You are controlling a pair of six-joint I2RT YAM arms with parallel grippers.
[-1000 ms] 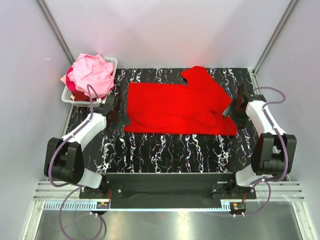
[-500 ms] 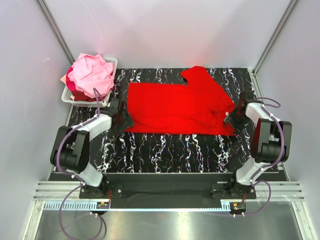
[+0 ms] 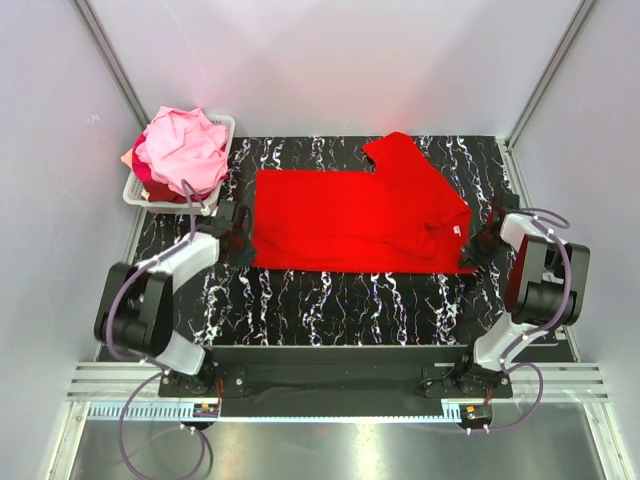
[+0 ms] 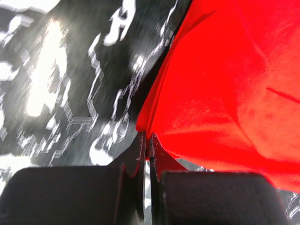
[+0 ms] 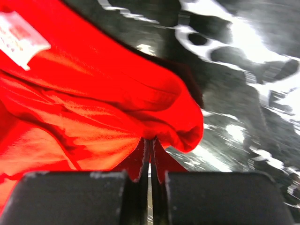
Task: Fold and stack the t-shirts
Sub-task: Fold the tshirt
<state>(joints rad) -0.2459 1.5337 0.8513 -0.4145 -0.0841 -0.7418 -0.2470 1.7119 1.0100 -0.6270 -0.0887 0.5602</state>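
Observation:
The red t-shirt (image 3: 350, 215) lies spread across the black marbled table, one sleeve pointing to the back right, its white neck label (image 3: 453, 229) near the right end. My left gripper (image 3: 247, 247) is shut on the shirt's near left corner (image 4: 154, 119), its tips pinched together on the cloth. At the near right corner my right gripper (image 3: 470, 253) is shut on a bunched fold of the red t-shirt (image 5: 187, 126), with the label (image 5: 21, 35) to its left. Pink and peach t-shirts (image 3: 183, 148) are heaped in the basket.
The white slotted basket (image 3: 228, 124) stands at the back left corner of the table (image 3: 340, 300). White walls and metal frame posts close in the sides and back. Both arm bases sit at the near edge.
Both grippers have closed on the red t-shirt's near corners. The left one has slid to the corner, the right one has moved down and right, and the shirt's near edge lies straighter.

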